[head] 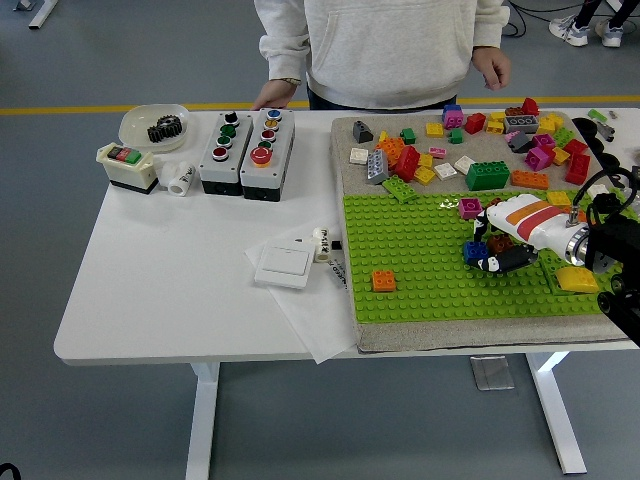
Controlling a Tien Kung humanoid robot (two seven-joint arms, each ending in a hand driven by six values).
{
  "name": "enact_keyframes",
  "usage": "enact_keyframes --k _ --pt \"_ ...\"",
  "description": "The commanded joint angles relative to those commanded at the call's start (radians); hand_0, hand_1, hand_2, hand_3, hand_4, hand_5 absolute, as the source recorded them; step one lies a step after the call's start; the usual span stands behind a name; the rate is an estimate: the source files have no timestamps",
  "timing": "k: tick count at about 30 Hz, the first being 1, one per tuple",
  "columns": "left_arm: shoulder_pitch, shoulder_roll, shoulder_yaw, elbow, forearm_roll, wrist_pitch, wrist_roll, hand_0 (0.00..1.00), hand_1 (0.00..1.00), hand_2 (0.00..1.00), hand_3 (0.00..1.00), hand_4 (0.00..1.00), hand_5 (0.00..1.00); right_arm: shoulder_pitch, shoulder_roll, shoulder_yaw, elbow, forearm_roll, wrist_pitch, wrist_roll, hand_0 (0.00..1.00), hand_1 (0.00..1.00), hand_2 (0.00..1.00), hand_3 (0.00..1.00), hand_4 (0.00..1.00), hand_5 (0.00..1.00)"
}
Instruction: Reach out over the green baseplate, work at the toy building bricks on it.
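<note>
The green baseplate [420,260] lies on a tan mat at the table's right. My right hand [495,262], white and orange with black digits, reaches in from the right edge and sits low over the plate. A blue brick [474,250] and a brown brick [500,243] are right at its tip; whether it grips them is unclear. A magenta brick [469,207] stands on the plate just behind the hand. An orange brick [383,281] sits near the plate's left front, and a yellow brick [577,279] at its right edge. My left arm is out of sight.
Several loose bricks [430,150] lie on the mat behind the plate, among them a big green brick [487,175]. A person stands at the far side, one hand [270,97] at the table edge. Button boxes [245,140], a white switch [284,266] and paper [320,315] lie to the left.
</note>
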Motion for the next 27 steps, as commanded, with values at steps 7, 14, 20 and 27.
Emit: enact_keyframes --k 7,14,20,27 --pt "0.002 -0.001 0.001 0.001 -0.001 0.003 0.0 0.74 0.732 0.739 0.595 0.657 0.595 -0.001 -0.004 -0.003 0.001 -0.011 -0.009 0.004 0.618 0.546 0.586 0.519 0.749 0.622" --pt "0.003 -0.002 -0.002 0.001 0.004 0.002 0.001 0.742 0.735 0.741 0.595 0.657 0.595 -0.009 -0.003 -0.007 -0.002 -0.027 -0.022 0.006 0.527 0.497 0.549 0.504 0.716 0.614" --pt "0.006 -0.003 -0.008 0.0 0.014 0.0 0.002 0.742 0.735 0.741 0.595 0.657 0.595 -0.012 -0.004 -0.012 0.0 -0.033 -0.036 0.008 0.527 0.497 0.549 0.504 0.716 0.614" --pt "0.007 -0.003 -0.013 0.0 0.024 -0.002 0.003 0.74 0.736 0.741 0.595 0.657 0.595 -0.014 -0.005 -0.014 0.001 -0.034 -0.046 0.008 0.335 0.401 0.476 0.477 0.684 0.586"
